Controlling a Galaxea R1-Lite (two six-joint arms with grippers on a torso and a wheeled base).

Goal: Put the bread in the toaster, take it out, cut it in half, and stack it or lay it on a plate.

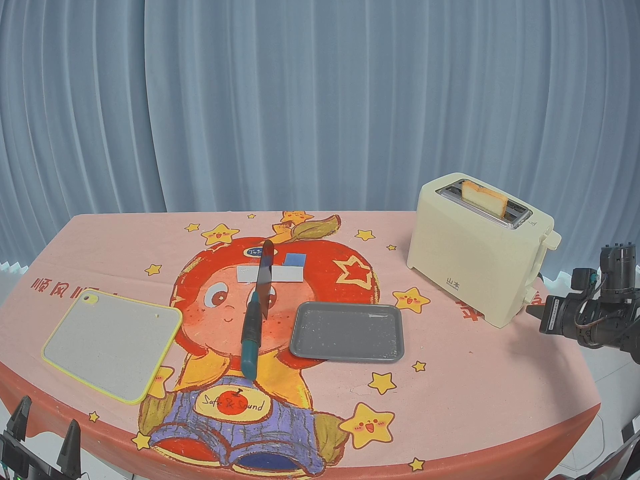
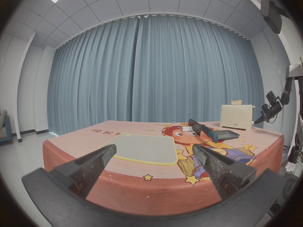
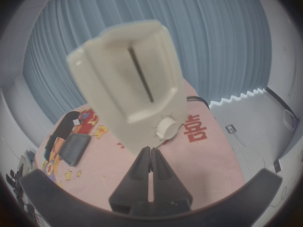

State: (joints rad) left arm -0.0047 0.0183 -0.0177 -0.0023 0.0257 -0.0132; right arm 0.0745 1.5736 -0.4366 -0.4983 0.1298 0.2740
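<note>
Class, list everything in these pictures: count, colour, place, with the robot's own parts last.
toaster: 1, cream, far right
bread: 1 slice, golden, upright in toaster slot
knife: 1, teal handle, centre, blade across block
block: 1, white and blue, behind plate's left corner
plate: 1, grey, right of knife
cutting board: 1, pale grey, yellow rim, near left
tablecloth: 1, pink, cartoon print
curtain: 1, blue-grey, behind
left gripper: 1, black, open, before the near left edge
right gripper: 1, black, shut, facing toaster's knob end
</note>
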